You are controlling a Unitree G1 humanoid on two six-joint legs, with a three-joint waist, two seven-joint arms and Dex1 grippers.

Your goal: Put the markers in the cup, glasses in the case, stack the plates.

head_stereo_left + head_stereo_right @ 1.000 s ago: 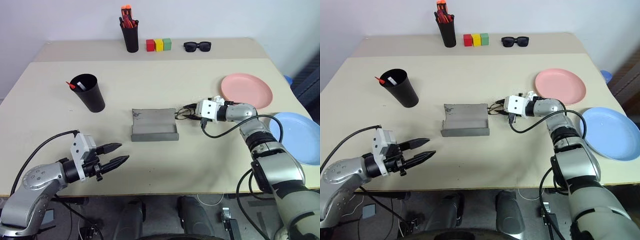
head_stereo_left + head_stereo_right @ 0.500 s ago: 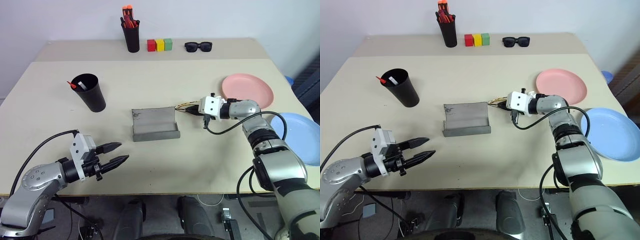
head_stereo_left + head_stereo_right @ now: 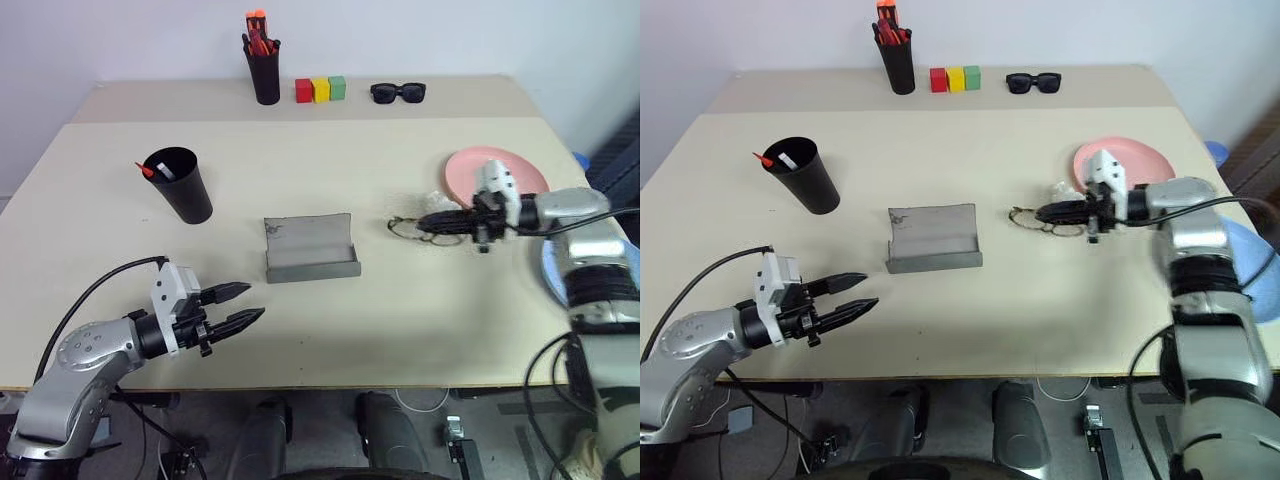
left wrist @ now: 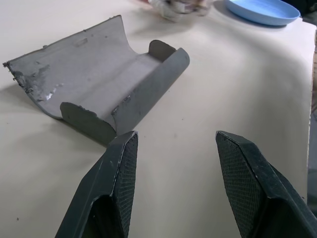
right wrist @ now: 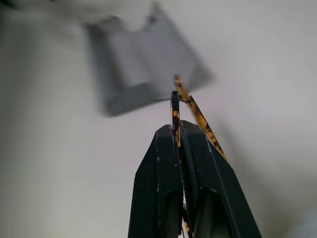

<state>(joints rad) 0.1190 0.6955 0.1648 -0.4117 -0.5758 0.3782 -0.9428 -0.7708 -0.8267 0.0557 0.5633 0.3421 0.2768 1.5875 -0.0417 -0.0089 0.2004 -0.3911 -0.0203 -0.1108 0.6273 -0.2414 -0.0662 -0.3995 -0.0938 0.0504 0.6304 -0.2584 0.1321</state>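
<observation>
My right gripper [image 3: 424, 221] is shut on a temple arm of the wire-framed glasses [image 3: 404, 230]. It holds them just to the right of the open grey case [image 3: 310, 250], which lies at the table's middle. In the right wrist view the fingertips [image 5: 171, 144] pinch the mottled temple arm. The markers [image 3: 160, 172] stand in the black cup [image 3: 180, 188] at the left. The pink plate [image 3: 510, 165] lies behind my right gripper. The blue plate [image 3: 1262, 300] is at the right edge, largely hidden by my arm. My left gripper [image 3: 243, 305] hangs open near the front edge, empty, facing the case [image 4: 99, 84].
A black holder of orange-red pens [image 3: 263, 72], three coloured blocks [image 3: 319, 90] and black sunglasses [image 3: 397, 93] line the back of the table. A crumpled white wad [image 3: 436, 199] lies beside the pink plate.
My right gripper has swung right, away from the case, and rolled over, carrying the glasses with it. The left gripper has stayed put.
</observation>
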